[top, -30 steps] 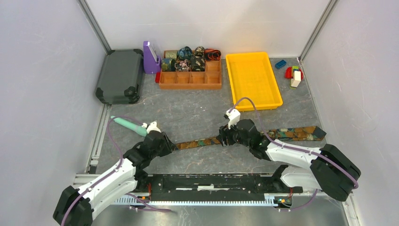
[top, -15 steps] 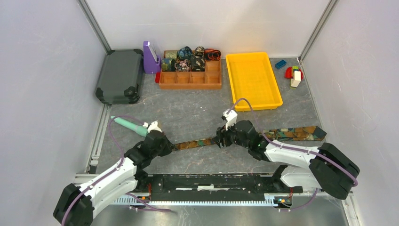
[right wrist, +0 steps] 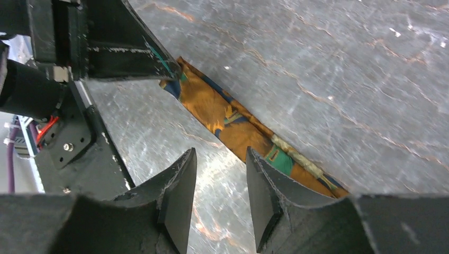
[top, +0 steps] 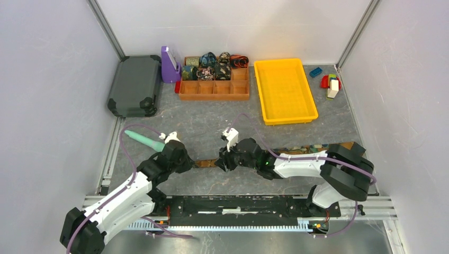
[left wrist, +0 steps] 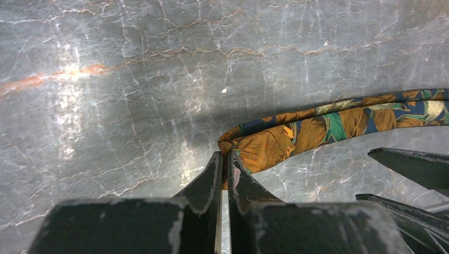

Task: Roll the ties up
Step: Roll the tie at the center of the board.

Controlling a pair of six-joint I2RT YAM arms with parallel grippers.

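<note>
Left wrist view: left gripper [left wrist: 223, 163] has just pinched the tie [left wrist: 296, 129] end; right gripper [right wrist: 219, 182] (jaws apart) has slid closer, so rolling looks ready to begin.

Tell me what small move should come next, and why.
Probably the left gripper should turn its wrist to start the coil: it is shut on the end of the tie, and the right gripper hangs open beside it.

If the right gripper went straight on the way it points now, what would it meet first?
Probably the tie, lying on the table just ahead of the open right gripper. The left gripper, shut on the tie's end, is further on. Depth is unclear.
</note>
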